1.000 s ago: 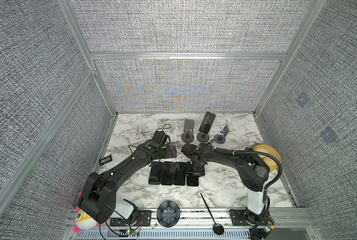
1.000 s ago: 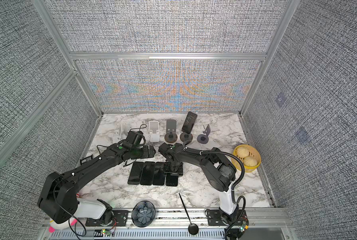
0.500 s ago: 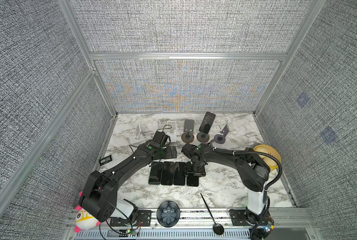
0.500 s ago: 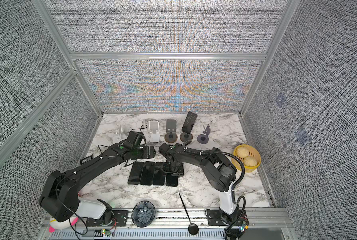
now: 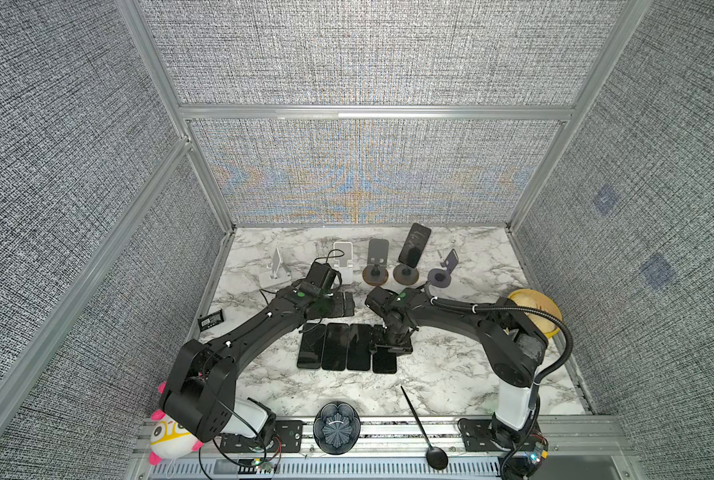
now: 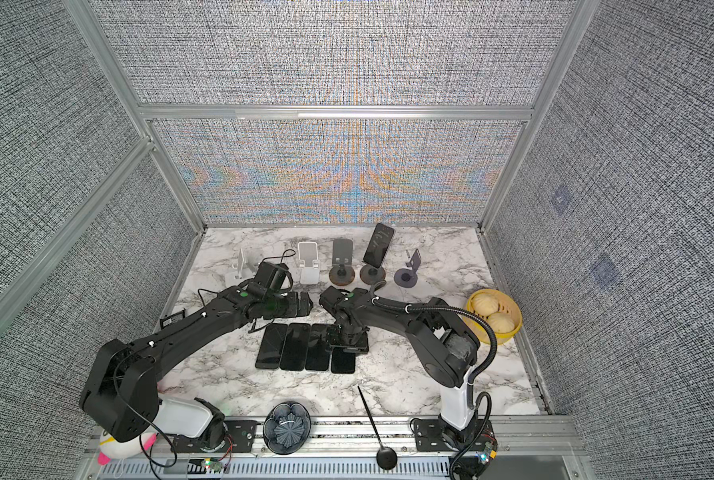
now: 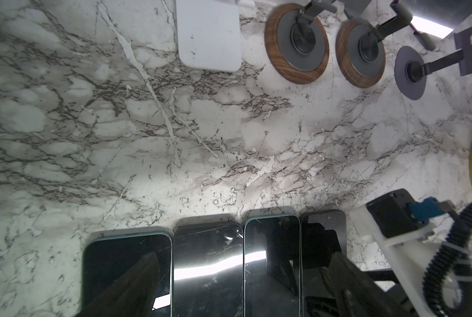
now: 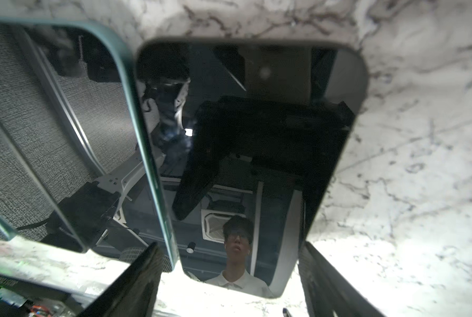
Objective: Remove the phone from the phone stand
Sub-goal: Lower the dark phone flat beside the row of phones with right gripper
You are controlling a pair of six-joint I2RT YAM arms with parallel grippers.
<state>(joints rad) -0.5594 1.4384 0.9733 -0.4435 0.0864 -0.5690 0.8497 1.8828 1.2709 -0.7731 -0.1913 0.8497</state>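
Observation:
A dark phone (image 5: 415, 246) (image 6: 379, 245) leans upright on a wood-based phone stand (image 5: 406, 274) (image 6: 372, 274) at the back of the marble table, with neither gripper near it. Several other phones lie flat in a row at the table's middle (image 5: 334, 347). My right gripper (image 5: 390, 347) (image 8: 230, 255) hangs low over the rightmost flat phone (image 8: 251, 164), open, one finger on each side and clear of its edges. My left gripper (image 5: 349, 305) (image 7: 240, 274) is open wide above the far ends of the flat phones, holding nothing.
Empty stands line the back: two white (image 5: 275, 270) (image 5: 343, 259), a wood-based one (image 5: 376, 268), a purple one (image 5: 444, 274). A yellow basket of buns (image 6: 494, 316) sits at right. A black spoon (image 5: 419, 419), dark bowl (image 5: 336, 428) and plush toy (image 5: 168, 436) lie in front.
The right gripper's jaws have spread a little wider over the rightmost flat phone. Both arms have stayed almost where they were.

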